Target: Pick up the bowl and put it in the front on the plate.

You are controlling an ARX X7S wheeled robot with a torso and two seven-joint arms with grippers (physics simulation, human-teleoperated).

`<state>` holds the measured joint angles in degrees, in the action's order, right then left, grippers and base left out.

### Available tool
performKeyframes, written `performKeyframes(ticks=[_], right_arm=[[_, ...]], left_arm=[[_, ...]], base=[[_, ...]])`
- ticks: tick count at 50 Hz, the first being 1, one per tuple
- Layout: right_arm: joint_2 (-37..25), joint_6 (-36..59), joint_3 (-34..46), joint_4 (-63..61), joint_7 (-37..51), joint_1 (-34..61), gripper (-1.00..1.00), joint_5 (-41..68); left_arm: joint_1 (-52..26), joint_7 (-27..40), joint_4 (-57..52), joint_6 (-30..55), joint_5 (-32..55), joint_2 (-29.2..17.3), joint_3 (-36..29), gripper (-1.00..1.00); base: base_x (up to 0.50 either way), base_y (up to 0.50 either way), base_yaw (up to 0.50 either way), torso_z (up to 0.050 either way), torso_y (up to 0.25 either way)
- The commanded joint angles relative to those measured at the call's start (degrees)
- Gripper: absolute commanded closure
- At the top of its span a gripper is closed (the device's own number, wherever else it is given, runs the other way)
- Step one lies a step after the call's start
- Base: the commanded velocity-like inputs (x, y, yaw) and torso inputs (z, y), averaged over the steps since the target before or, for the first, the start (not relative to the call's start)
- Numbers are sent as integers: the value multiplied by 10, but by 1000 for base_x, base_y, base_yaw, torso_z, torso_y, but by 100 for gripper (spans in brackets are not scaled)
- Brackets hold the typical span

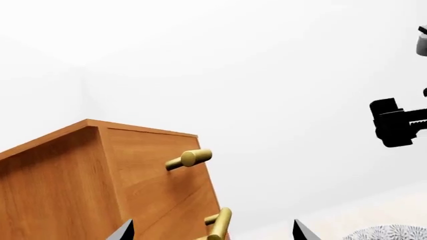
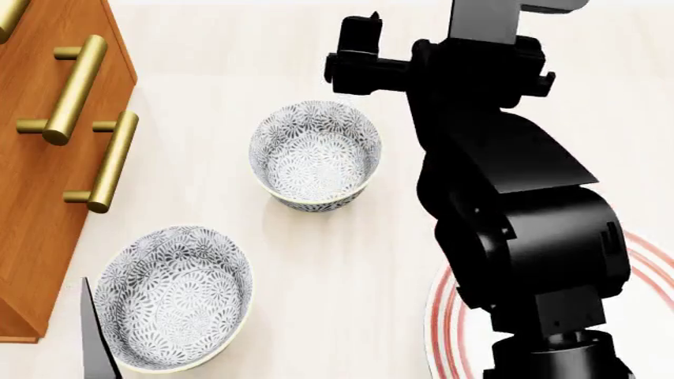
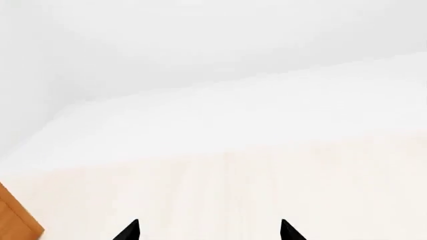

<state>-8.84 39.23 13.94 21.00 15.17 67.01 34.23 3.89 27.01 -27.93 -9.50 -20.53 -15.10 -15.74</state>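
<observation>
Two upright bowls (image 2: 315,155) (image 2: 174,297) sit left of the plate (image 2: 447,324)

two small round deep white ceramic bowls, one nearer (image 2: 174,296) and one farther (image 2: 315,155), carry a dense grey-blue flower pattern inside and out; the large round white plate (image 2: 447,316) shows thin concentric red rings near its rim; the orange-brown wooden cabinet (image 2: 37,158) has brass-gold bar handles (image 2: 69,91); the robot arm (image 2: 506,197) is glossy black; the tabletop (image 2: 348,268) is pale cream
</observation>
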Motion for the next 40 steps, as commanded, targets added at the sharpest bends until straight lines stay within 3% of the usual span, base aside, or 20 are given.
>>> performKeyframes(ticks=[1,10,40], right_arm=[[27,38,-12,94,-1,54,-100,-2],[41,-1,0,172,-10,60,-100,-19],[52,1,9,158,9,13,-100,8]], left_arm=[[0,-17,-4,-7,-4,11,10,-100],[-2,-19,0,-2,4,9,7,-100],[-5,-18,6,14,5,3,-2,-100]], base=[[0,0,0,0,0],[0,0,0,0,0],[0,0,0,0,0]])
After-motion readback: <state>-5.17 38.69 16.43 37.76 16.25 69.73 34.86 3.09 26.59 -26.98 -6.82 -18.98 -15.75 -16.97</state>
